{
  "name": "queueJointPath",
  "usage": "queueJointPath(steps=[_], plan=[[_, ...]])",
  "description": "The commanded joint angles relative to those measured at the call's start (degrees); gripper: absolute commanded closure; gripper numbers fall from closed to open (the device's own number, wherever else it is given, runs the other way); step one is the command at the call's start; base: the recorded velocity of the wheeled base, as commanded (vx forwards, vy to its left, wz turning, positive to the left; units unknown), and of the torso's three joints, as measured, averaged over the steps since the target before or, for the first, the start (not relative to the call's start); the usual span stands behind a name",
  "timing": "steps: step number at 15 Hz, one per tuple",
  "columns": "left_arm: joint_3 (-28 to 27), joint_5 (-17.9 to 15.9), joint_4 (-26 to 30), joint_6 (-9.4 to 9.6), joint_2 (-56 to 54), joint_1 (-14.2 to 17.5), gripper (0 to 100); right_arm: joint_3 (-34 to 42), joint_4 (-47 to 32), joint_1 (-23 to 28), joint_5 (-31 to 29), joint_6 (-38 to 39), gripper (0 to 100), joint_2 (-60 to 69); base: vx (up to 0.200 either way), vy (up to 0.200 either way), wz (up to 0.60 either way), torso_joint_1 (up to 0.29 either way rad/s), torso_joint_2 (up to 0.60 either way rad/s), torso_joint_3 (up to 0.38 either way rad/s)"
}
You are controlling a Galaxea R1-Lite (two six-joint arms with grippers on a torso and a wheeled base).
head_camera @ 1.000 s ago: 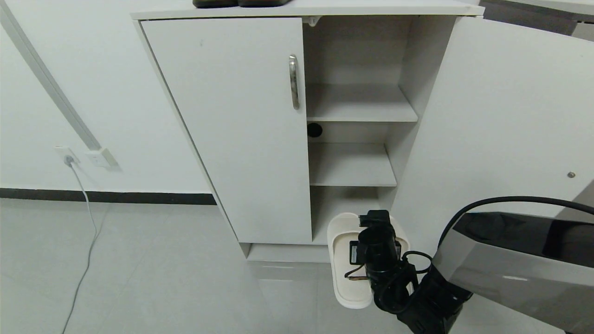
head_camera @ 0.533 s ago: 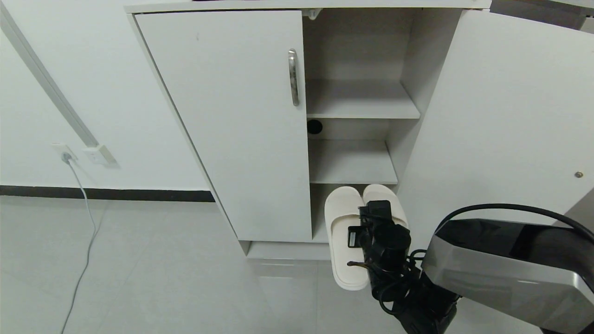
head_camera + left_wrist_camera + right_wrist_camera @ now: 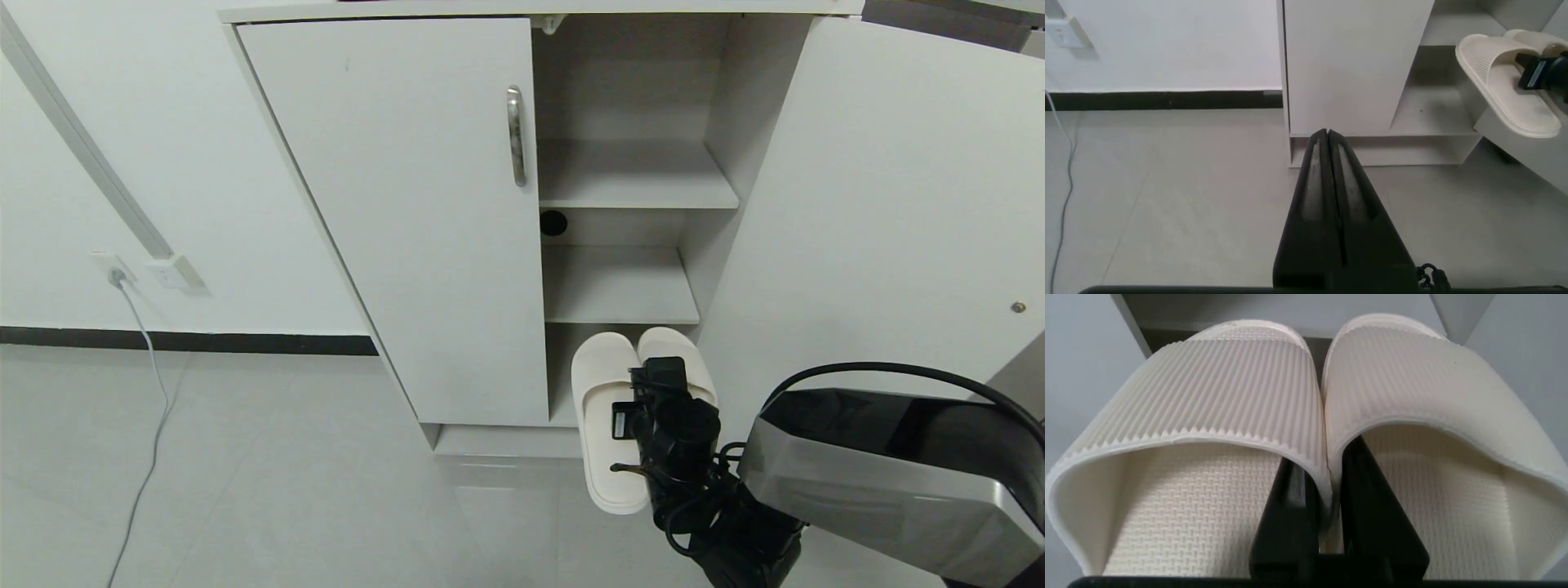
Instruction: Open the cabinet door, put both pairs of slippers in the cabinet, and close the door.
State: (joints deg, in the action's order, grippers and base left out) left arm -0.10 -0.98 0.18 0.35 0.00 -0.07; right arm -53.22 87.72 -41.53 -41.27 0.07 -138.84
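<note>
Slippers (image 3: 600, 392) raised, cream white, ribbed straps

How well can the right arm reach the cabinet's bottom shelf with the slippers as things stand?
Probably yes. The right door stands open, the bottom shelf lies just ahead of the slippers, and nothing shows between them. The right arm holds the pair, jaws shut on them, toes toward the opening.

At nine o'clock a wall socket (image 3: 113, 269) sits just beside a white box (image 3: 174, 276) under a grey conduit (image 3: 82, 139) slanting toward ten. A grey cable (image 3: 152, 392) drops toward seven across the black skirting (image 3: 245, 345) onto the tiled floor (image 3: 286, 490).
</note>
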Motion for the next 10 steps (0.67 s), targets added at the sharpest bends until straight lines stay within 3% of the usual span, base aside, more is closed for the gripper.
queueJointPath(steps=[1,10], plan=[[0.0,0.0,0.0,0.00,0.1,0.0,100,0.0,0.1,0.0,0.0,0.0,100,0.0,0.200,0.000,0.00,-0.007,0.00,0.002],[0.0,0.0,0.0,0.00,0.1,0.0,100,0.1,0.1,0.0,0.0,0.0,100,0.4,0.200,0.000,0.00,0.001,0.00,0.003]])
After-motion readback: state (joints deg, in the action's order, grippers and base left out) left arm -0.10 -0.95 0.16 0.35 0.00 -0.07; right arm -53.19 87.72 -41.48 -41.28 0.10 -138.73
